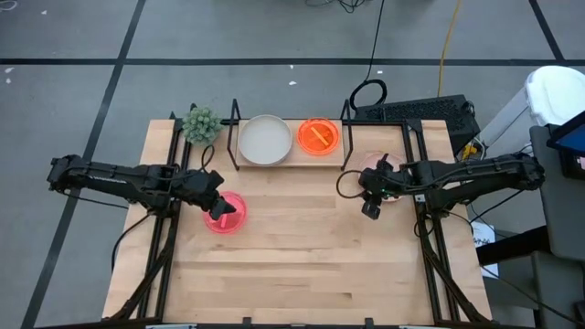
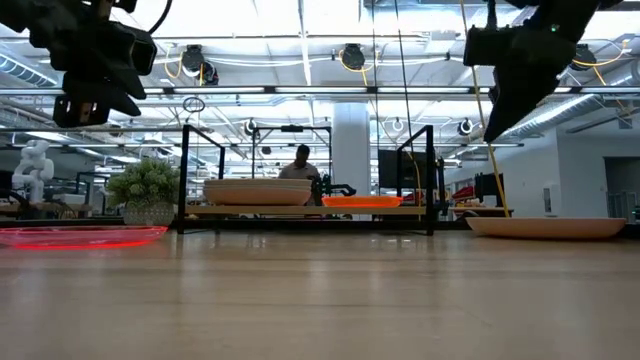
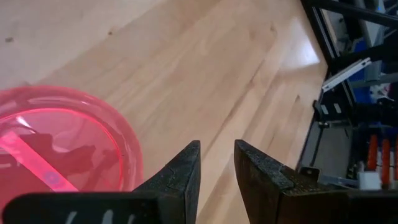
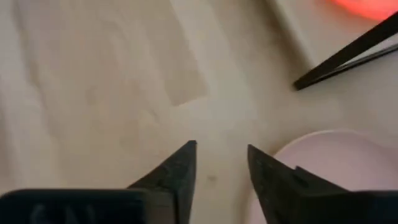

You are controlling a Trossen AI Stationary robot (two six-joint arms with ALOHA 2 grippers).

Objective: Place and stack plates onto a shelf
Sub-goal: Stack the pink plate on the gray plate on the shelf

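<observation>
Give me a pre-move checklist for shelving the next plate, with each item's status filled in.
1. Left hand empty, jaws apart: ok.
2. Right hand empty, jaws apart: ok.
3. Translucent neon pink plate lying flat on the table by the left hand: ok.
4. Matte pale pink plate beside the right hand, not gripped: ok.
5. Low wooden shelf already holds a cream plate and an orange plate; stacking needed: ok.
6. Count of plates in each stack: cannot tell.

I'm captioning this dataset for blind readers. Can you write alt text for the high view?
Overhead view of a wooden table: a shelf holds a cream plate and an orange plate. The left gripper hangs over a neon pink plate, the right gripper beside a pale pink plate.
</observation>
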